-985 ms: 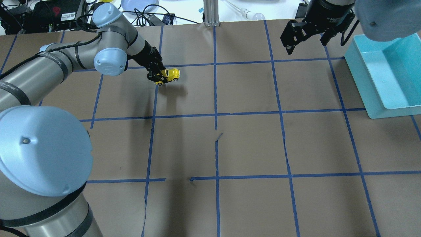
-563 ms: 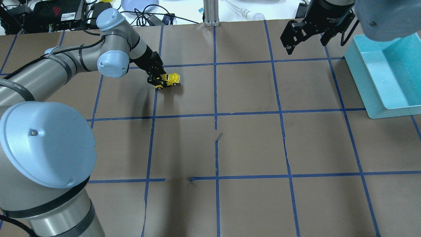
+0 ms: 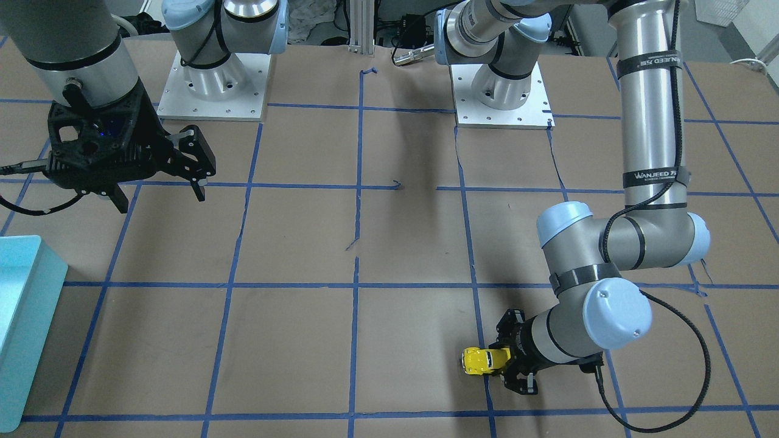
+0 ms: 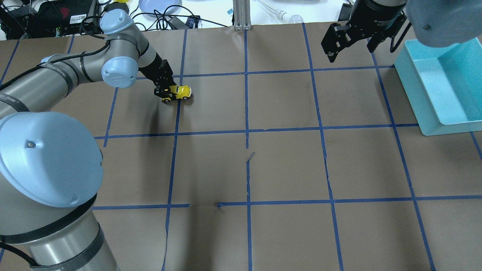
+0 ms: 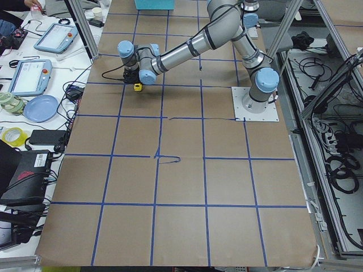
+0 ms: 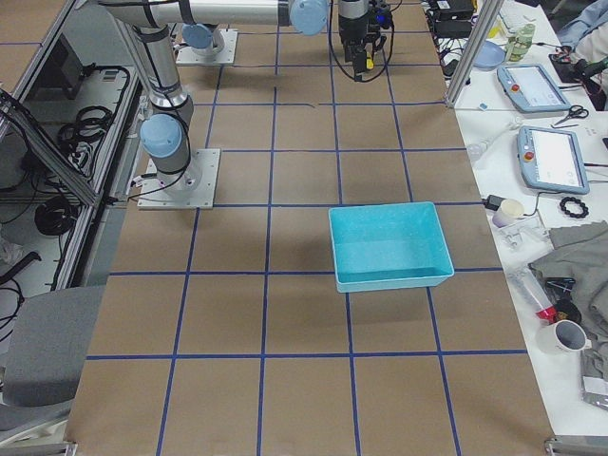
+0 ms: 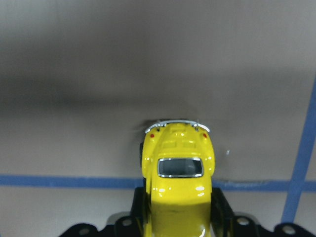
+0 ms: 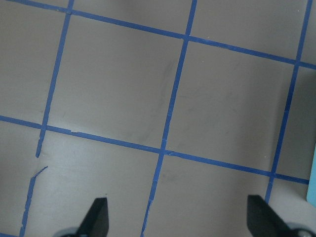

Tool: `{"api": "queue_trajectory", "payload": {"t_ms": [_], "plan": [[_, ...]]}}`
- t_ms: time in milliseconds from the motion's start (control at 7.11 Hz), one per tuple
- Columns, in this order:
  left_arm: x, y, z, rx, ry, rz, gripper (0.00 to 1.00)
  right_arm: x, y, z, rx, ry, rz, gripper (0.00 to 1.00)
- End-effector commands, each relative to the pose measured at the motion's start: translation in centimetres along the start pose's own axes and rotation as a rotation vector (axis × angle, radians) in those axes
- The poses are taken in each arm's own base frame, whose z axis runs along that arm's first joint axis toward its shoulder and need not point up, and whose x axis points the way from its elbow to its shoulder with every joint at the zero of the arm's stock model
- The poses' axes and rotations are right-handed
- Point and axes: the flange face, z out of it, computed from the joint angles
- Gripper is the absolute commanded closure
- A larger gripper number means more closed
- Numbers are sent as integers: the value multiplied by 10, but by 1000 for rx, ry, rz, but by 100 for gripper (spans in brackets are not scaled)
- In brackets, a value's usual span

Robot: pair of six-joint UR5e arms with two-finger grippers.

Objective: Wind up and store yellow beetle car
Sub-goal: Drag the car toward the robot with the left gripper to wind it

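Note:
The yellow beetle car (image 4: 180,92) is small and glossy, with dark windows and a silvery bumper. My left gripper (image 4: 168,93) is shut on one end of it and holds it low on the brown table paper. The car also shows in the front-facing view (image 3: 484,361) and fills the lower middle of the left wrist view (image 7: 178,177), its bumper pointing away, down at the paper. My right gripper (image 4: 350,43) is open and empty, held high at the far right, next to the teal bin (image 4: 444,86). Its fingertips (image 8: 97,217) show spread over bare paper.
The table is covered in brown paper with a blue tape grid (image 4: 246,131). The teal bin stands at the right edge and shows whole in the exterior right view (image 6: 389,245). Cables, a blue plate (image 5: 41,107) and tablets lie beyond the far edge.
My left gripper has moved left and lowered with the car in it, bringing the car down to the paper. The right arm has not moved.

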Motion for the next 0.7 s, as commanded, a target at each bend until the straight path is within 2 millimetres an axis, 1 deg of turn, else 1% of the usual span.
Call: {"api": "queue_trajectory", "payload": {"t_ms": [0, 141, 422, 563], "plan": [[0, -37, -5, 71, -7, 18, 100, 0, 0, 0, 0, -1, 1, 0], [0, -50, -6, 86, -10, 30, 100, -1, 0, 0, 0, -1, 0, 0], [-1, -83, -21, 112, 1, 43, 100, -1, 0, 1, 0, -5, 3, 0], [-1, -99, -24, 133, -3, 70, 100, -1, 0, 2, -2, -5, 3, 0]]}}
